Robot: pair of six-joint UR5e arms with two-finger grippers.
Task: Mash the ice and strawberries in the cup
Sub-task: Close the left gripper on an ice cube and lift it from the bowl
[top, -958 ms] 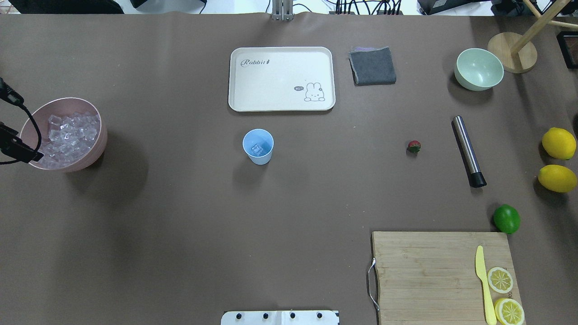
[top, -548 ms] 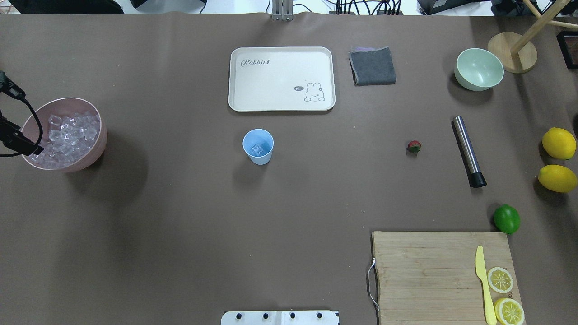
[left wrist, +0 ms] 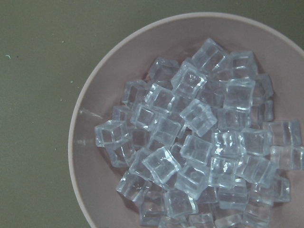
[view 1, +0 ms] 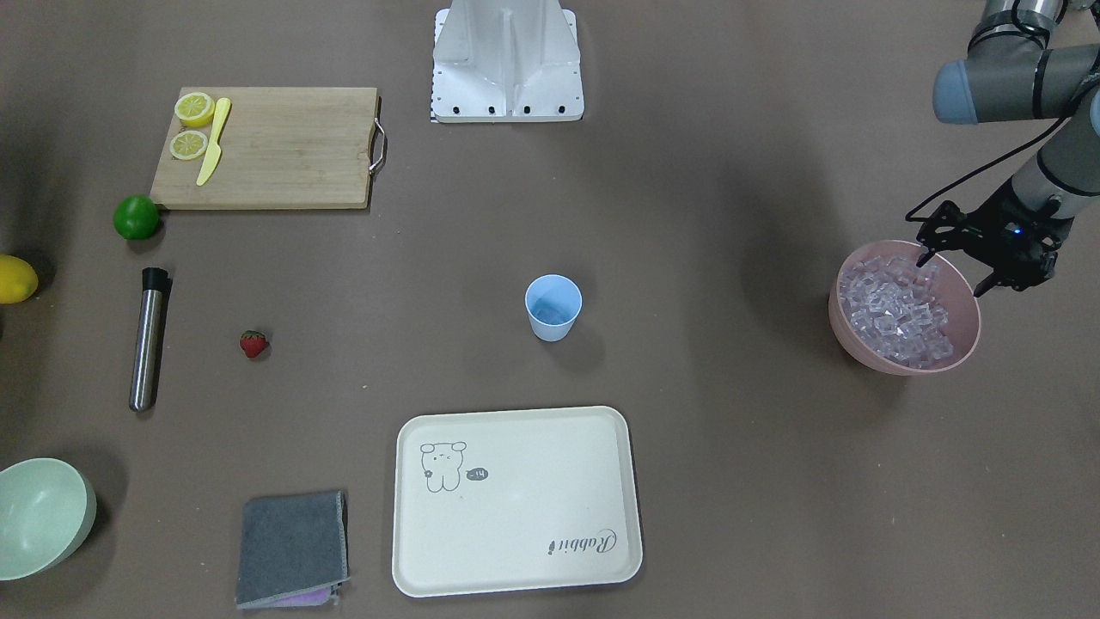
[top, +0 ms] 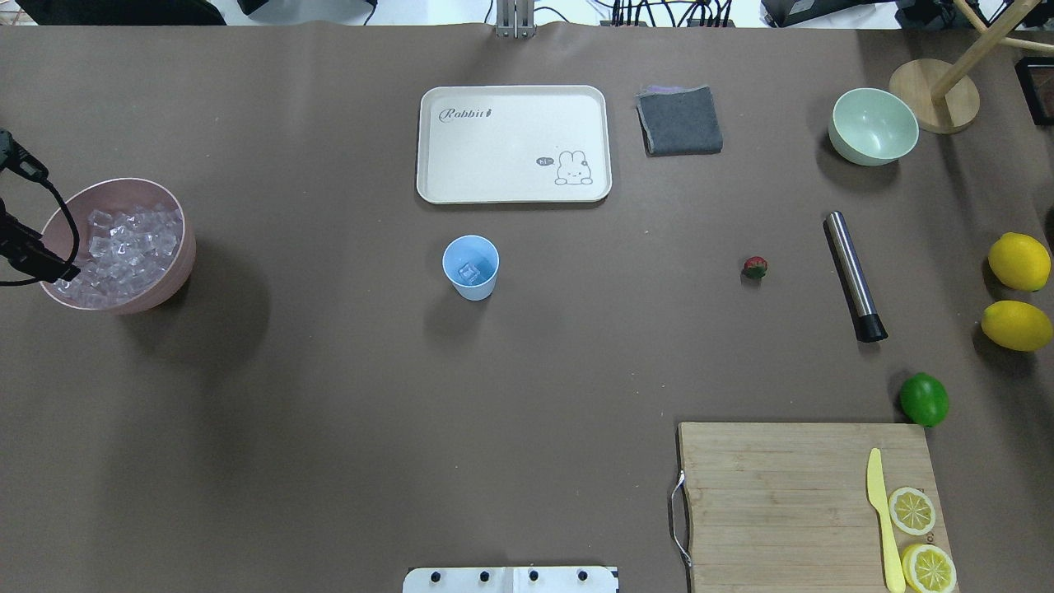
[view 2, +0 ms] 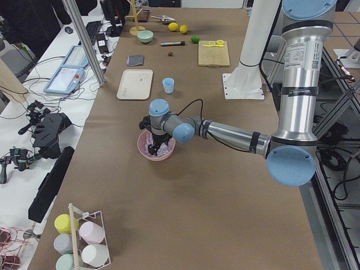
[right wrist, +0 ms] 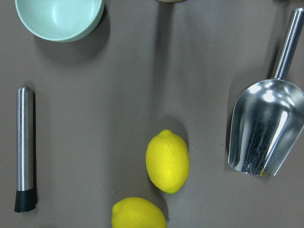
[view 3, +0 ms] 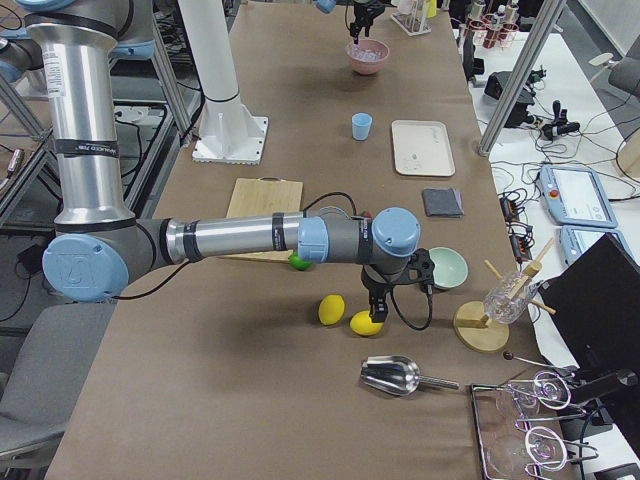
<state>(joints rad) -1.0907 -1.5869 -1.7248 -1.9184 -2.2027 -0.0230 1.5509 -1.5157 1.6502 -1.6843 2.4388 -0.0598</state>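
The light-blue cup [top: 470, 268] stands upright near the table's middle, and one ice cube [top: 469, 270] lies in it. More ice [left wrist: 199, 142] fills the pink bowl [top: 177, 272] at the left end. My left gripper [view 1: 950, 273] hangs open over that bowl's outer rim, above the cubes, with nothing between its fingers. The strawberry [top: 755, 266] lies alone on the mat to the right of the cup. Only the exterior right view shows my right gripper [view 3: 375, 300]. It hovers over two lemons, and I cannot tell whether it is open or shut.
A steel muddler [top: 855, 276] lies right of the strawberry. A cream tray [top: 515, 144], grey cloth [top: 679, 121] and pale green bowl [top: 873, 126] sit along the far side. The lime [top: 924, 399], lemons [top: 1019, 261], cutting board [top: 782, 502] and a steel scoop [right wrist: 266, 128] are at the right.
My left gripper has shifted a little toward the table's far side over the pink bowl's rim. Nothing else has moved.
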